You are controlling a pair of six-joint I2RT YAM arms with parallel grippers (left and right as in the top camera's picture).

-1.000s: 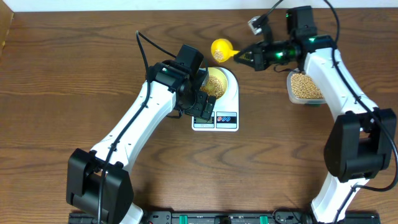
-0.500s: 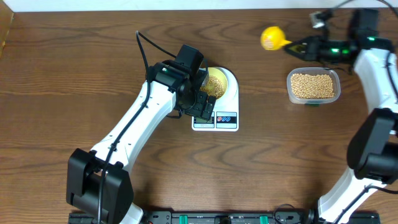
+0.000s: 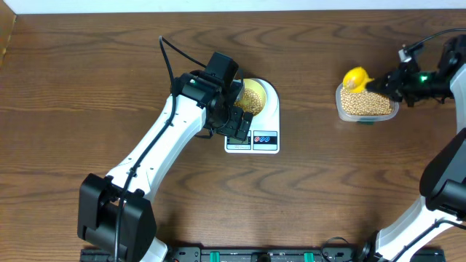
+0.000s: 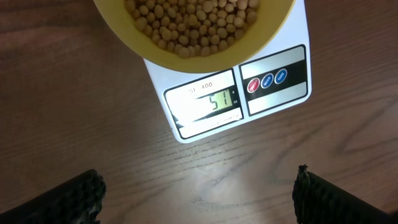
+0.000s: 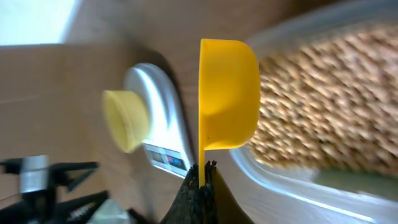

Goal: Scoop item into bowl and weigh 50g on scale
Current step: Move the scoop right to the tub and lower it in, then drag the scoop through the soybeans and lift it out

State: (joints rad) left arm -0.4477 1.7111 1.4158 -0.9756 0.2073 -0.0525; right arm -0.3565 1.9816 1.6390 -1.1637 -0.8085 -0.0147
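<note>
The pale yellow bowl (image 3: 253, 97) holds tan beans (image 4: 193, 22) and stands on the white scale (image 3: 268, 120); the display (image 4: 214, 101) reads 51 in the left wrist view. My left gripper (image 4: 199, 193) is open and empty above the front left part of the scale. My right gripper (image 3: 386, 84) is shut on the handle of the bright yellow scoop (image 3: 355, 78), whose cup hangs over the left end of the clear tub (image 3: 366, 102) of beans. In the right wrist view the scoop (image 5: 227, 93) is on its side beside the tub's beans (image 5: 317, 93).
The scale's red and blue buttons (image 4: 267, 79) sit right of the display. The left arm (image 3: 171, 138) crosses the table from the front left. A black cable (image 3: 171, 54) runs along it. A rail (image 3: 262, 255) lines the front edge.
My right gripper has carried the scoop from beside the bowl rightwards and down to the tub. The left arm, bowl and scale have not moved.
</note>
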